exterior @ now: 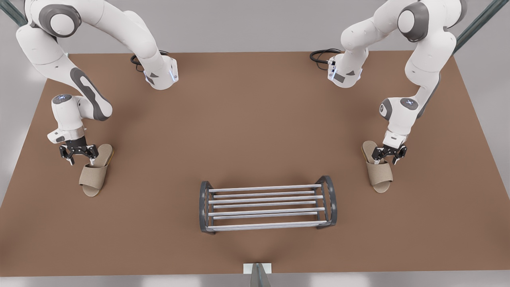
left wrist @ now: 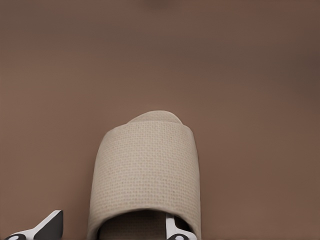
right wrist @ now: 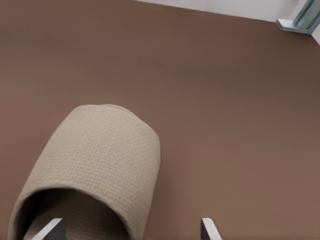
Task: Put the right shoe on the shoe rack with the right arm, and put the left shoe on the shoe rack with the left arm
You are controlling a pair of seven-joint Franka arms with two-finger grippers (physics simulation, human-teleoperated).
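Left hand (exterior: 387, 159), spread, straddles left shoe's (exterior: 380, 177) edge; right hand (exterior: 81, 160) likewise right shoe's (exterior: 91, 179).

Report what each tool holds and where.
Nothing held yet: right tool straddles the right slipper's upper edge, left tool the left slipper's, both open.

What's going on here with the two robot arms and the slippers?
Two robot arms are each about to pick up a beige slipper from a brown table. On the front view's right, the left gripper is down at the left slipper, open, with one finger inside its opening. On the front view's left, the right gripper does the same at the right slipper. Both slippers lie on the table. The shoe rack between them holds nothing yet.
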